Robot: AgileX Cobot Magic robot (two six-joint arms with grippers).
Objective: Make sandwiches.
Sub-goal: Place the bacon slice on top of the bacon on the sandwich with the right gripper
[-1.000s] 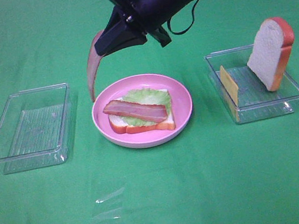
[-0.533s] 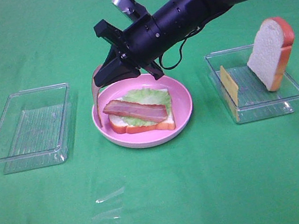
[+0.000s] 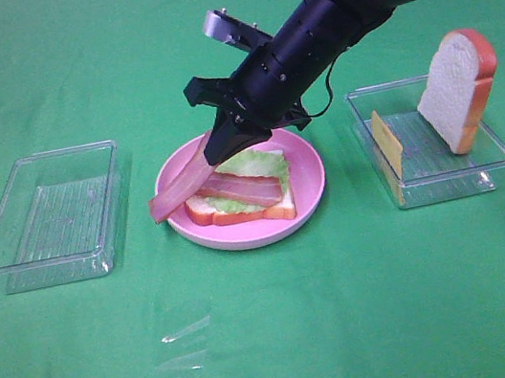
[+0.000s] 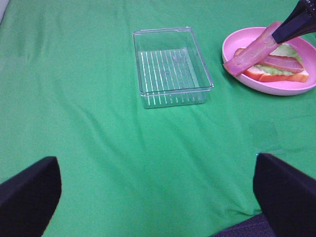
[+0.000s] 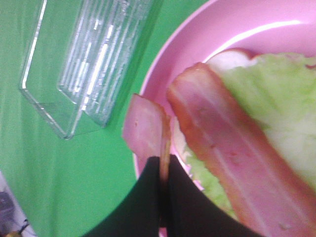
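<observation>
Two bacon strips are in play now. The first bacon strip lies flat on the lettuce of the half-made sandwich, right under your right tool. The second bacon strip is pinched by one end between the tips of that tool, which are squeezed tight on it. A second ago this strip hung straight down from the tool, high up and off to the side of the pink plate. Now you have brought the tool down low over the plate, and the strip slants away from the tips. Its loose end pokes out past the plate rim, out ahead of the tool, toward the empty tray. I cannot tell if that end touches the tabletop. So the strip is almost down, but it is not lined up with the bread yet. If you let go now, I think it would flop half off the plate. Draw the tool back a little so the strip lies beside the first one. Your left tool is far from all this, spread wide with nothing in it. The cheese and the top bread slice wait in the other tray, back on the arm side of the right tool, so the sandwich looks about half done.
</observation>
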